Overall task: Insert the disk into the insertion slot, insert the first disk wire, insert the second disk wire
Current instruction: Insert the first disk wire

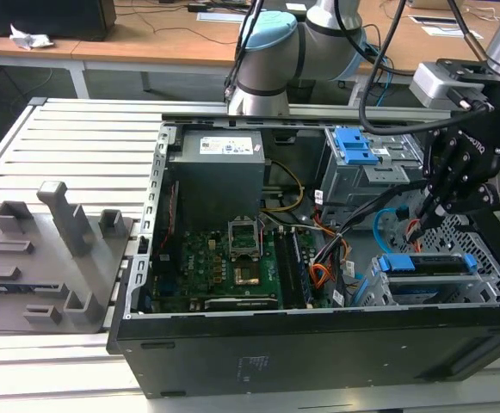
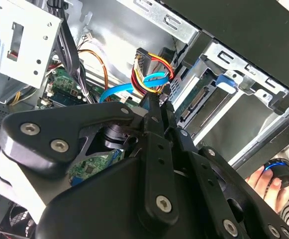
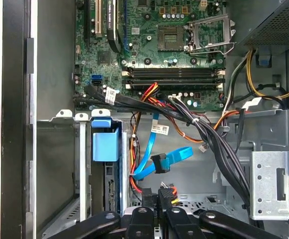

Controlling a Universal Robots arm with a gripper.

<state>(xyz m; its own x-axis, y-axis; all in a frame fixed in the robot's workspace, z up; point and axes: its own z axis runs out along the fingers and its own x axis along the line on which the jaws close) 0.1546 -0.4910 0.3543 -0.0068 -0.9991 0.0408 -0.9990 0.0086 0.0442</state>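
Now the tool (image 3: pixel 160 204), jaws clamped on the first disk wire (image 2: pixel 151 74), hangs inside the computer case (image 1: pixel 318 353) on a slatted tabletop (image 1: pixel 77 138); wooden desks (image 1: pixel 146 39) stand behind.

1. I see the computer case (image 1: pixel 318 353) lying open on the slatted tabletop (image 1: pixel 86 146), with a fixture block (image 1: pixel 52 258) beside it at the exterior view's left.
2. Inside the case, the motherboard (image 1: pixel 224 267) lies toward that left, and the insertion slot (image 1: pixel 366 292) sits at the exterior view's right.
3. The disk (image 1: pixel 426 265) sits in the insertion slot.
4. The pincer (image 1: pixel 429 211) hangs above the slot, with the first disk wire (image 3: pixel 166 191) between its fingers.
5. The second disk wire (image 3: pixel 171 158) loops just beside that plug.
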